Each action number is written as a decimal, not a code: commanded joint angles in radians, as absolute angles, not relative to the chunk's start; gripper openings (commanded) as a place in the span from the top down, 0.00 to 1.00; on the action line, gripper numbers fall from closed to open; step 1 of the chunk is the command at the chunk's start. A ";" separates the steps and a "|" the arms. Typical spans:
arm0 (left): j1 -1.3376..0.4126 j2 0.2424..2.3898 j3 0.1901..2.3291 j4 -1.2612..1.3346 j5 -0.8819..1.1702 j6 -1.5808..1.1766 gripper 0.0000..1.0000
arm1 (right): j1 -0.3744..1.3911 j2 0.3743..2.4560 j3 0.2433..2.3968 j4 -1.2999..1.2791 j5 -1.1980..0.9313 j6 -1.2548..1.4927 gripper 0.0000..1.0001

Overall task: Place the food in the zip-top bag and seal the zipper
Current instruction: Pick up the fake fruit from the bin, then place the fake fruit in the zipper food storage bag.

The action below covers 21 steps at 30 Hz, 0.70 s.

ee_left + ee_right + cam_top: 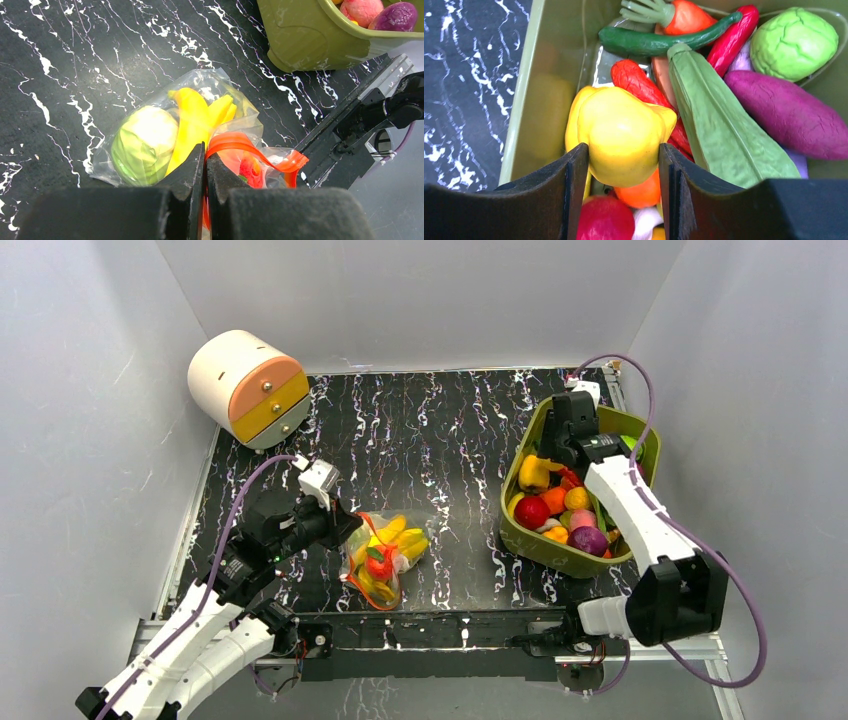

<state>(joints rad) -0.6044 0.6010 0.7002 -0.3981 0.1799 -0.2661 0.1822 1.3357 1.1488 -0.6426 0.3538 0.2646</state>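
Observation:
The clear zip-top bag (385, 555) lies on the black marbled table near the front, holding yellow bananas (195, 120), a green round one (142, 142) and a red piece (250, 170). Its red-orange zipper (245, 142) loops open at the mouth; the slider is not visible. My left gripper (205, 152) is shut on the zipper strip at the bag's near edge (345, 527). My right gripper (623, 155) is inside the olive tub (560, 552), shut on a yellow bell pepper (624, 132), which also shows in the top view (533, 473).
The tub (549, 75) holds more food: a cucumber (649, 42), a purple sweet potato (789, 115), a green cabbage (794, 42) and a green corn husk (719, 125). A round white cabinet with orange and yellow drawers (245, 385) stands back left. White walls enclose the table.

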 commanded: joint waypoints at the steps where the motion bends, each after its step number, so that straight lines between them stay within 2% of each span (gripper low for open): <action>1: -0.606 0.609 0.705 -0.384 0.172 -0.274 1.00 | 0.186 1.229 1.166 -0.698 0.280 0.308 0.60; 7: -0.606 0.647 0.754 -0.359 0.179 -0.317 1.00 | 0.188 1.097 1.193 -0.760 0.147 0.335 0.62; 13: -0.605 0.750 0.848 -0.380 0.093 -0.346 1.00 | 0.190 1.006 1.275 -0.816 -0.116 0.357 0.63; 21: -0.607 0.908 0.982 -0.379 0.022 -0.418 1.00 | 0.196 0.943 1.243 -0.685 -0.433 0.462 0.65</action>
<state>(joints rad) -0.6044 0.8650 0.8902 -0.3962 0.0635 -0.3862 0.1890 0.9890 1.2449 -0.8249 -0.2615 0.3939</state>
